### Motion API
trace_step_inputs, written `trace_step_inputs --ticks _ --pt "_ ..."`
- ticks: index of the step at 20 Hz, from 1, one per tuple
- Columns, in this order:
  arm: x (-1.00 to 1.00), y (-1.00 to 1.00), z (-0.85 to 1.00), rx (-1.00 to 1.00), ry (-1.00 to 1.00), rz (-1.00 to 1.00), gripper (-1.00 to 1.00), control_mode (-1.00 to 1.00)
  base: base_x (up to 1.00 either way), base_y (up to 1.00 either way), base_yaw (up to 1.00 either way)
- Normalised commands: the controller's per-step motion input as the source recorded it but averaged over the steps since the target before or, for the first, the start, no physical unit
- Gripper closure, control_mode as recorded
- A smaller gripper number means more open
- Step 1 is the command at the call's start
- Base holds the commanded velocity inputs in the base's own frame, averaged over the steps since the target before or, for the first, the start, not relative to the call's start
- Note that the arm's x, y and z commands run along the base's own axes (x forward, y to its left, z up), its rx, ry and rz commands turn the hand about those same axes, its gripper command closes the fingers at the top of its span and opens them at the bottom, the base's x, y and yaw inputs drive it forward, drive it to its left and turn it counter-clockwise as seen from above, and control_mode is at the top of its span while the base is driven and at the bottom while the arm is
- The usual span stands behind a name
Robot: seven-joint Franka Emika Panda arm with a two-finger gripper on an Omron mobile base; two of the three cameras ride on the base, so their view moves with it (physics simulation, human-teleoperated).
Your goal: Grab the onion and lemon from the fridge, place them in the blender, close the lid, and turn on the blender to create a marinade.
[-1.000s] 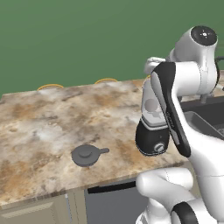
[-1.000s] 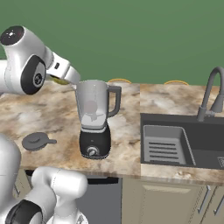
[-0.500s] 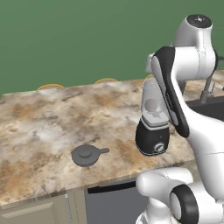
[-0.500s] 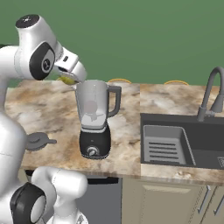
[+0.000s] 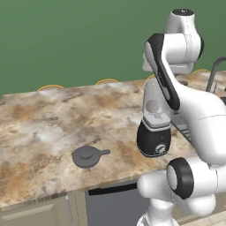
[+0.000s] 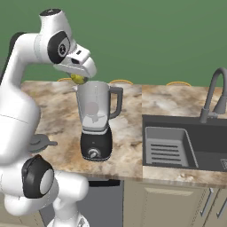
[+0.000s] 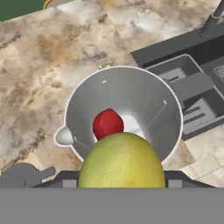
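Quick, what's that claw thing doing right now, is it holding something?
Gripper: closed on the lemon, held above the open blender jar.

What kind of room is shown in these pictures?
It looks like a kitchen, a rendered one. A long marble-patterned counter carries a blender with its lid lying beside it, and a dark sink with a curved faucet is set into the counter. Cabinet doors show below it.

counter (image 5: 35,128) — brown marbled stone | sink (image 6: 186,146) — dark, right of counter | faucet (image 6: 212,95) — grey, arched
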Motion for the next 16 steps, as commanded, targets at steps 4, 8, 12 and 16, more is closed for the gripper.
trace_step_inputs --ticks 4,8,12,16 --pt "0.38 -0.2 -0.32 0.0 0.09 0.0 1.0 -1.0 0.0 0.0 0.0" --pt "0.08 -0.15 -0.63 0.0 0.1 0.0 1.0 -1.0 0.0 0.0 0.0" --pt "0.1 -0.02 -0.66 0.0 0.12 0.0 1.0 -1.0 0.0 0.0 0.0" --pt "0.15 0.0 -0.45 0.0 0.03 0.0 1.0 -1.0 0.0 0.0 0.0"
